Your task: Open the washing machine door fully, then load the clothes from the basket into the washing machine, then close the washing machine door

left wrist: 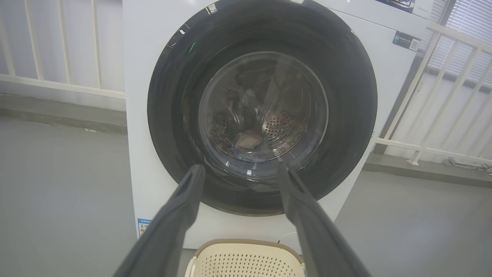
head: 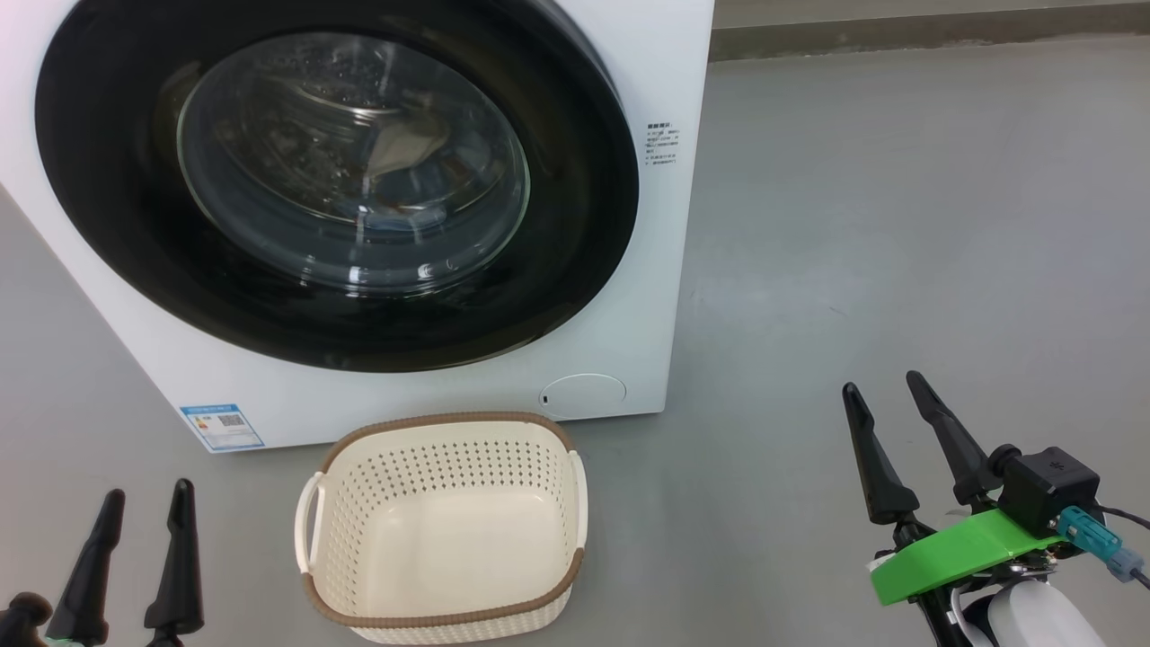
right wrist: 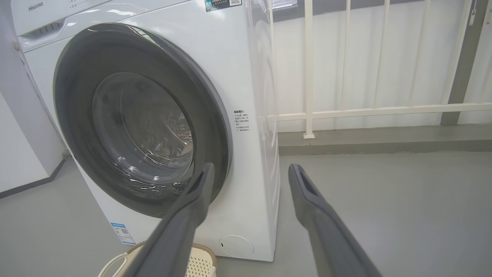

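Observation:
The washing machine (head: 647,296) stands on the floor with its round black washing machine door (head: 575,207) shut flat against the front. Through the glass window, clothes (left wrist: 249,139) lie at the bottom of the steel drum as a small pale and brown heap. The basket (head: 449,420) sits on the floor just in front of the machine, and its inside shows bare plastic. My left gripper (head: 149,492) hangs open left of the basket, pointing at the door (left wrist: 346,115). My right gripper (head: 882,383) is open over the floor, well right of the basket, with nothing between its fingers.
Grey floor (head: 898,225) spreads to the right of the machine. A white railing (right wrist: 365,111) on a low kerb runs behind and beside it. A blue label (head: 222,426) is stuck on the machine's lower front corner.

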